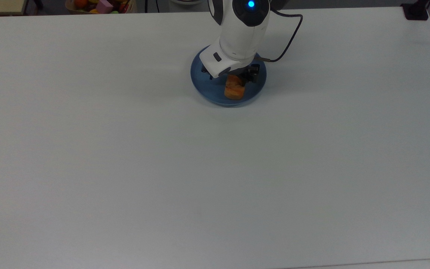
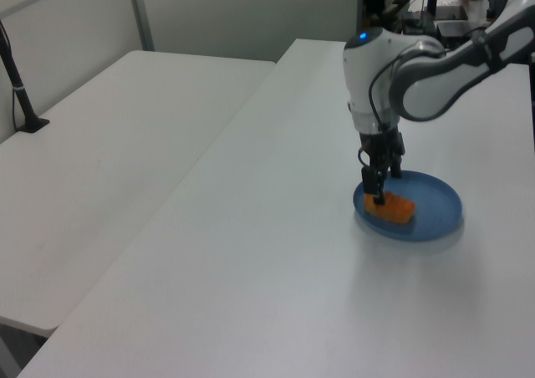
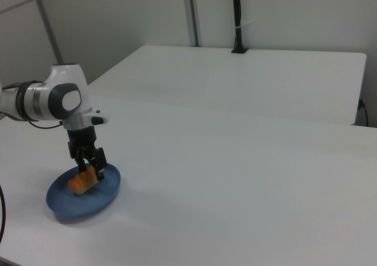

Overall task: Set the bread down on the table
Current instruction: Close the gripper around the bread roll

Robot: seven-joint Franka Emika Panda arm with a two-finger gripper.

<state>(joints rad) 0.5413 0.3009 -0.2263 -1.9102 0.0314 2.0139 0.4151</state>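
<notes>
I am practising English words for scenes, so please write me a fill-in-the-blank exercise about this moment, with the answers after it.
1. The bread lies on a round plate whose colour is ____.
2. The plate rests on a table whose colour is ____.
3. The gripper is lowered over the ____.

Missing words: blue; white; bread

White rounded arm with grey joint bands — blue indicator light, black cable, black jaws.
</notes>
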